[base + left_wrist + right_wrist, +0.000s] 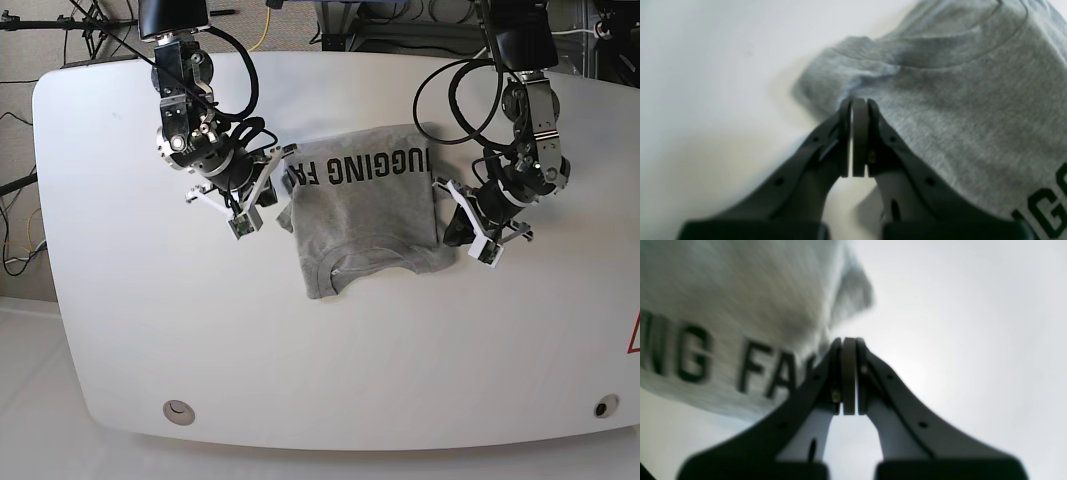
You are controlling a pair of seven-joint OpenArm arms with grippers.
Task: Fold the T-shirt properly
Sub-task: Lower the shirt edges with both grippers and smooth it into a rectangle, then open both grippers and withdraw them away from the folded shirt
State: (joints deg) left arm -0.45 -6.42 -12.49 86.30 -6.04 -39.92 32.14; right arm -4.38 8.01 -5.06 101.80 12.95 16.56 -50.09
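1. T-shirt (365, 205) lies mid-table (120, 330), partly folded, lettering up; long axis runs 12 to 6, collar at the 6 end.
2. Left gripper (462, 228) sits at the shirt's 3 o'clock edge, jaws shut, no cloth seen held.
3. Right gripper (268, 192) sits at the 9 o'clock edge, jaws shut, empty.
4. Both flank it about equally; left looks nearer the collar end.

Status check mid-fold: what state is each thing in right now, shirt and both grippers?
T-shirt: partly folded on the table, lettered side up, collar toward the front edge.
left gripper: shut, tip at the shirt's edge, nothing visibly pinched.
right gripper: shut, empty, beside the shirt's lettered edge.
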